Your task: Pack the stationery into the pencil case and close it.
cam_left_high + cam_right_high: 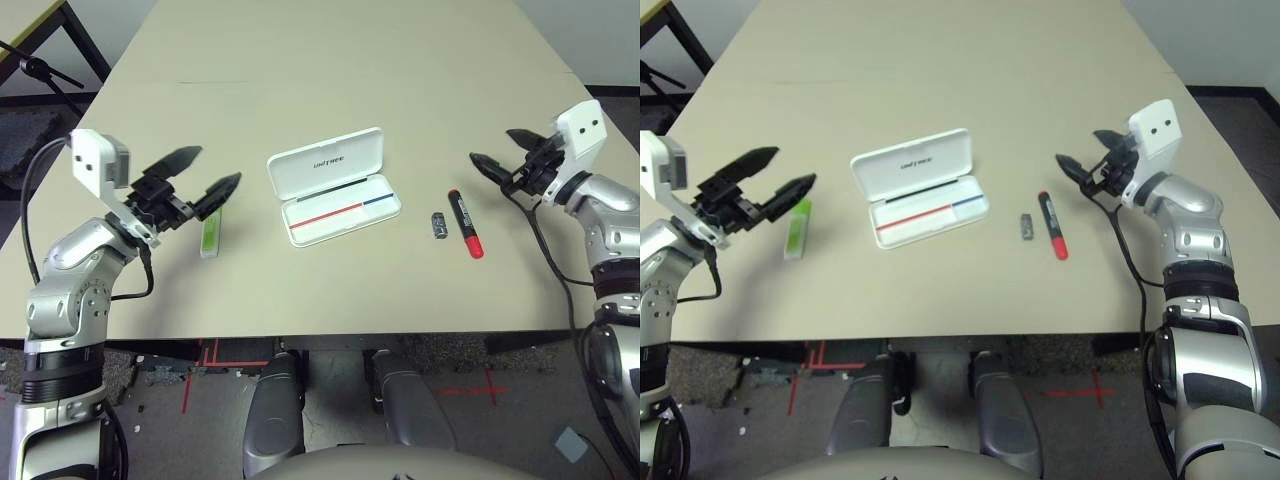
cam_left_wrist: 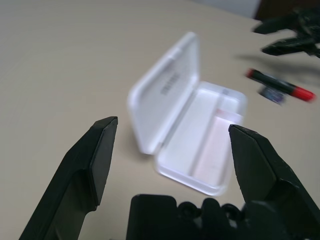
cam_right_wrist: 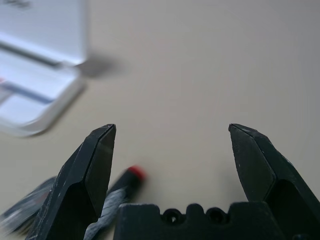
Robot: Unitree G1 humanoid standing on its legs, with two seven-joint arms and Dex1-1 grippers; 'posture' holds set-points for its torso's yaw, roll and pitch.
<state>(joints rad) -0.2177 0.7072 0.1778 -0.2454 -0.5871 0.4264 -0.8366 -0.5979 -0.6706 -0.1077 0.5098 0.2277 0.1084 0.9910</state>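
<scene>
The white pencil case (image 1: 335,185) lies open at the table's middle, lid raised at the far side, with a red and blue line across its tray. A lime-green highlighter (image 1: 210,237) rests left of it, just below my left gripper (image 1: 218,165), which hovers open and holds nothing. To the right of the case lie a small dark block (image 1: 438,226) and a red marker (image 1: 465,224) side by side. My right gripper (image 1: 490,146) hangs open and unloaded beyond and right of the marker (image 3: 122,187). The left wrist view looks at the case (image 2: 190,130).
The beige table (image 1: 350,60) stretches far back with free room behind the case. Its front edge runs close below the items. A black stand (image 1: 40,70) sits off the table's left corner.
</scene>
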